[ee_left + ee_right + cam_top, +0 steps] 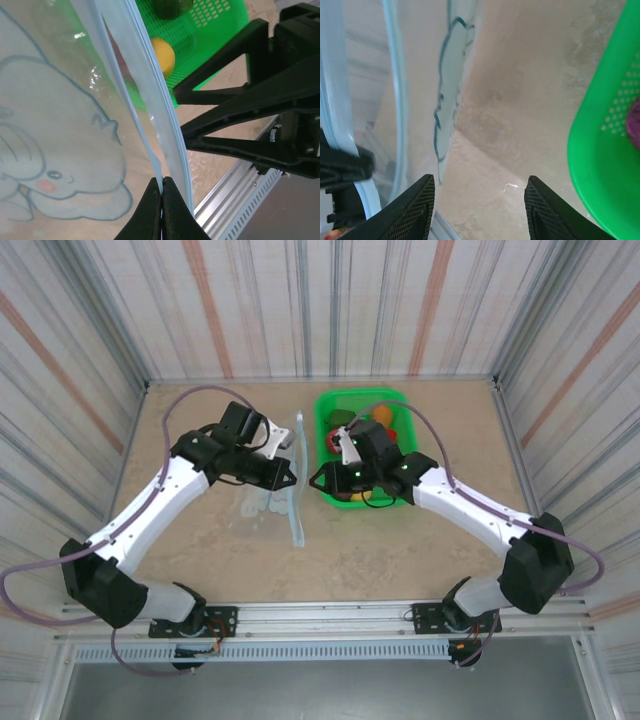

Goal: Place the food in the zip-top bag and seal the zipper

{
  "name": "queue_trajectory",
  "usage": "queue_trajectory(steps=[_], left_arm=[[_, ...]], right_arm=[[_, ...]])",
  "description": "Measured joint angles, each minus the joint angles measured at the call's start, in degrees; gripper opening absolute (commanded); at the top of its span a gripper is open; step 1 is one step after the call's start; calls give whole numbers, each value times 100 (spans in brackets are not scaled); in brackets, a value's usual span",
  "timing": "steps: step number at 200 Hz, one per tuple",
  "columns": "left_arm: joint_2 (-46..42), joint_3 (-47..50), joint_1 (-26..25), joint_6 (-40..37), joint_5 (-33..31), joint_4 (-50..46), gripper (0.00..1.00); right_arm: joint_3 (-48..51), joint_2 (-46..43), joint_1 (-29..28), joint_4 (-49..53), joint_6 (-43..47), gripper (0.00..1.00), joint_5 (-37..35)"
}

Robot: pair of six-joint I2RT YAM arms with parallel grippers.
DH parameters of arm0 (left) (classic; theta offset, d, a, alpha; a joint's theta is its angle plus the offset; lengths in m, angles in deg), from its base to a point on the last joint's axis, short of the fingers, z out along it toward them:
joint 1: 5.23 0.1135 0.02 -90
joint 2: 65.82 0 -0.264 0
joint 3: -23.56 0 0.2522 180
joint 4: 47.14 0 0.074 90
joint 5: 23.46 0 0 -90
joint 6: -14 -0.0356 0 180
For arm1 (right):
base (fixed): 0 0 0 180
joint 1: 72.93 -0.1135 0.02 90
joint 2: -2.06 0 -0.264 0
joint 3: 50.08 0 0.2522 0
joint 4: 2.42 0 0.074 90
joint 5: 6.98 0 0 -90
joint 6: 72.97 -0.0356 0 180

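My left claw (161,202) pinches the zip-top bag's (60,125) zipper (155,100), my right claw (477,200) hangs open and empty; food (162,56) sits in the basket (210,20), nothing sealed.

We look down from above and behind the arm bases, taking in the whole table (450,540), its near edge lowest. Our left wrist camera sits tight against the blue strip (167,130) of the bag (60,125), facing the green basket (215,30). Our right wrist camera faces the opposite way, well above the table. Both wrist views share strip and basket.
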Motion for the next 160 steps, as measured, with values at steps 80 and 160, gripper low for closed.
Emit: queue_trajectory(steps=[80, 160], left_arm=[[-175, 326, 0, -22, 293, 334, 0], [-286, 820, 0, 7, 573, 890, 0]], right_arm=[[-26, 168, -48, -267, -76, 45, -208], [337, -1080, -258, -306, -76, 47, -374]])
